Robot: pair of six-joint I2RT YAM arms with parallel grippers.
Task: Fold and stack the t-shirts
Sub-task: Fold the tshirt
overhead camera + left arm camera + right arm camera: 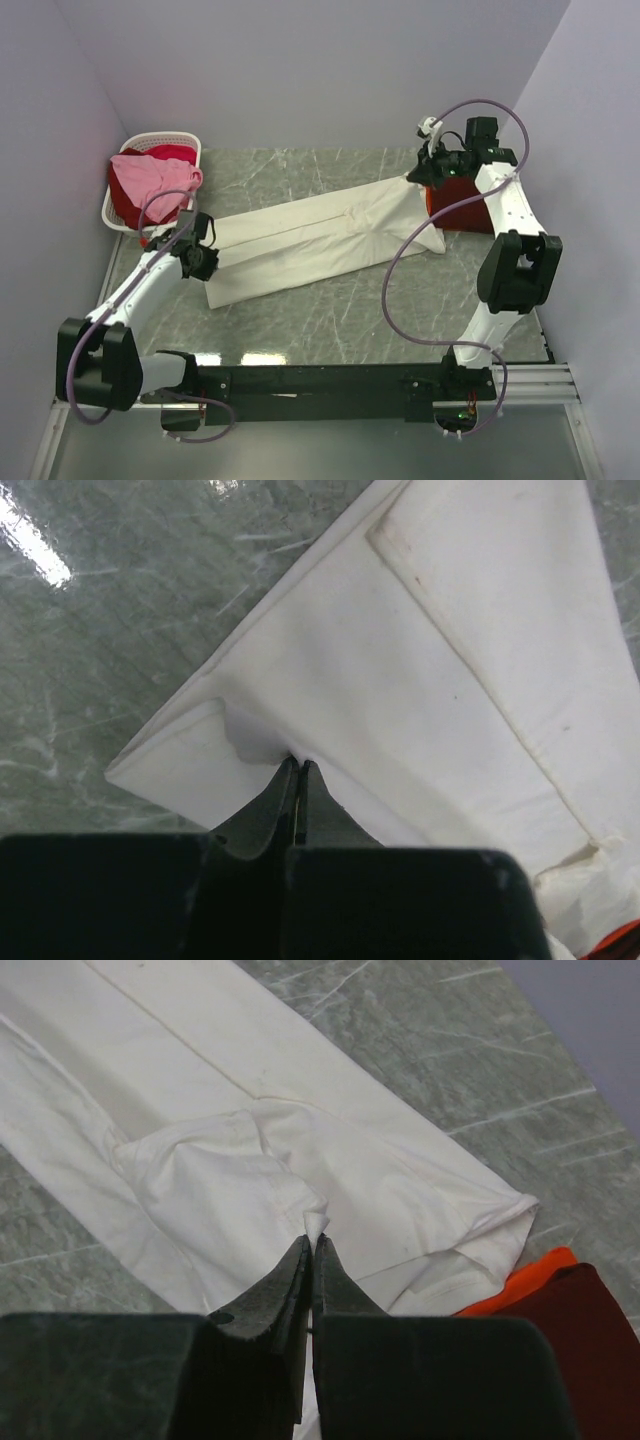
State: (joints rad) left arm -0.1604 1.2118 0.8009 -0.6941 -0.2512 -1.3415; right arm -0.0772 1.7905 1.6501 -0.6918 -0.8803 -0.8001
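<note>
Top external view: the cream-white shirt [320,235] is seen folded into a long strip and laid slantwise on the bench [330,320], its long axis running from the near left to the far right. Each end is held by one arm. The left tool [205,258] is clamped on a pinch of cloth at the near-left end, and the right tool [428,172] on a pucker at the far-right end; both grips are confirmed by the wrist views. A dark red shirt [460,215] lies folded just beside the right end. A pink shirt [150,175] and a red shirt [172,152] are heaped in the basket [108,205] at the far left. For an end-to-end fold, one end is judged to need carrying along the strip's axis toward the other; the dark red shirt is nearer the right arm.
</note>
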